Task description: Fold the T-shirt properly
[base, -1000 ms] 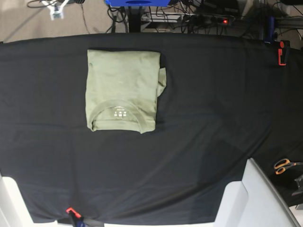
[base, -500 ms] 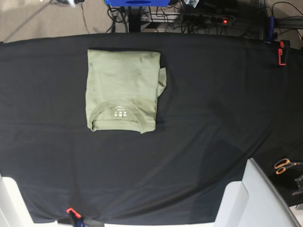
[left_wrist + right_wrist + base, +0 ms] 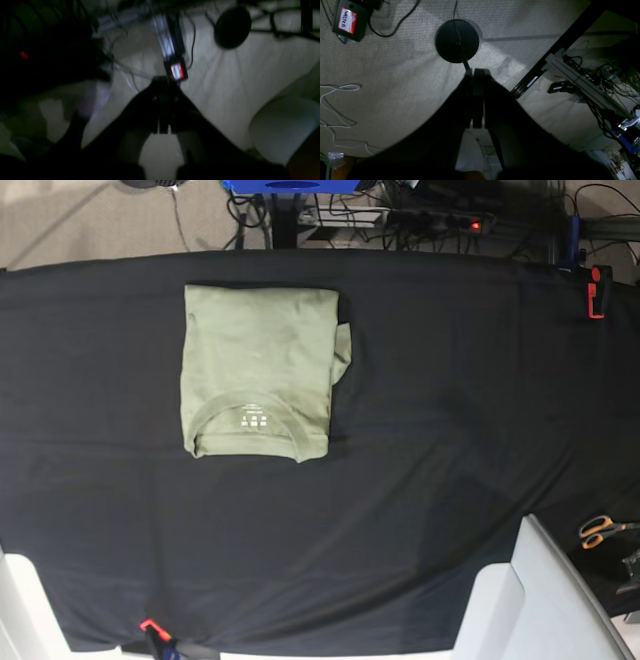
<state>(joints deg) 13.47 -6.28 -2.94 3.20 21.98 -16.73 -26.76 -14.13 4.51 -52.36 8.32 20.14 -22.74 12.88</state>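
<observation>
The pale sage-green T-shirt (image 3: pixel 258 370) lies folded into a rectangle on the black table cloth (image 3: pixel 450 430), at the back left in the base view. Its neck and white label (image 3: pixel 253 419) face the front edge, and a bit of sleeve sticks out on its right side. Neither gripper shows in the base view. In the left wrist view, dark and blurred, my left gripper (image 3: pixel 163 82) is shut and empty, over carpet and cables. In the right wrist view my right gripper (image 3: pixel 478 72) is shut and empty, over carpet and a black round base. Neither wrist view shows the shirt.
White arm housings stand at the front right (image 3: pixel 545 600) and front left (image 3: pixel 18 605) corners. Orange-handled scissors (image 3: pixel 600 530) lie at the right edge. A red clamp (image 3: pixel 596 290) holds the cloth at the back right, another (image 3: pixel 152 628) at the front left.
A pale part of one of my arms at the top left has slid out of the base view. The T-shirt has not moved.
</observation>
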